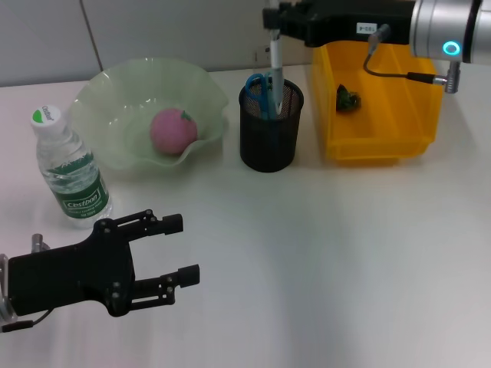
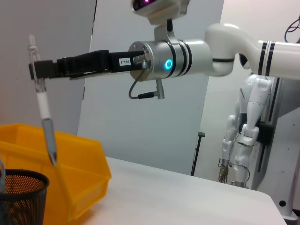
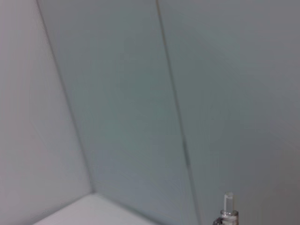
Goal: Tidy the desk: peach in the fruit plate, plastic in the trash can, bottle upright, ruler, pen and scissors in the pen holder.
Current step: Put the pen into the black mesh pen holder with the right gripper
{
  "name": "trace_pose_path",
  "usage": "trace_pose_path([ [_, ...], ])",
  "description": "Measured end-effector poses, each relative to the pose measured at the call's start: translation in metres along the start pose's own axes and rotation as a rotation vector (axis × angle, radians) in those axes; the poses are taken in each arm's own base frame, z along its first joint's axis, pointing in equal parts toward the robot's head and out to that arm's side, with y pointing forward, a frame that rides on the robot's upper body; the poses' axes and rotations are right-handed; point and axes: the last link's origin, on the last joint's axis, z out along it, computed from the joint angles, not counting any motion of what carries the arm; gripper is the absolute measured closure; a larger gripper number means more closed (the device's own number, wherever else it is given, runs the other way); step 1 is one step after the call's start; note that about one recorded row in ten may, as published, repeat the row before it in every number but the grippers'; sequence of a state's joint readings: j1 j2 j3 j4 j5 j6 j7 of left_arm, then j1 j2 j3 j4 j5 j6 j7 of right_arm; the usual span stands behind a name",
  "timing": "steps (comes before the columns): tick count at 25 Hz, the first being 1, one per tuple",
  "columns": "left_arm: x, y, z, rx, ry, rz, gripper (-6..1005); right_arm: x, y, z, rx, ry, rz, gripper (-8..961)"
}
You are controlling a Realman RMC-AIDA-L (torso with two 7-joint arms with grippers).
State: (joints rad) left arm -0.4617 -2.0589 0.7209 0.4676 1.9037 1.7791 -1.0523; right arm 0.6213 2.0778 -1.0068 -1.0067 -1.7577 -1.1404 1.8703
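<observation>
While your right gripper (image 1: 274,31) hangs at the far side above the pen holder (image 1: 270,129), it is clamped on the top of the pen (image 1: 275,70), which hangs upright with its tip just over the holder's mouth. You can see blue-handled scissors (image 1: 259,90) already standing inside. Your left gripper (image 1: 175,249) rests low at the near left, fingers spread and holding nothing. The peach (image 1: 172,130) sits in the fruit plate (image 1: 107,100), the bottle (image 1: 70,171) stands upright to its left, and the yellow trash can (image 1: 383,142) on the right holds a small green piece.
</observation>
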Motion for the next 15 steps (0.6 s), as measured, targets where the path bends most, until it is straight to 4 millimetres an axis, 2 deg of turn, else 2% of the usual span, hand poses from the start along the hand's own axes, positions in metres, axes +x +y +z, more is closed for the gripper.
trace_pose_path([
  [5, 0.0, 0.0, 0.001, 0.0, 0.001, 0.0, 229, 0.012, -0.013, -0.007, 0.043, -0.095, -0.046, 721],
  [15, 0.001, -0.001, 0.001, 0.004, 0.003, 0.005, 229, 0.026, -0.013, 0.0, 0.036, -0.147, -0.086, 702],
])
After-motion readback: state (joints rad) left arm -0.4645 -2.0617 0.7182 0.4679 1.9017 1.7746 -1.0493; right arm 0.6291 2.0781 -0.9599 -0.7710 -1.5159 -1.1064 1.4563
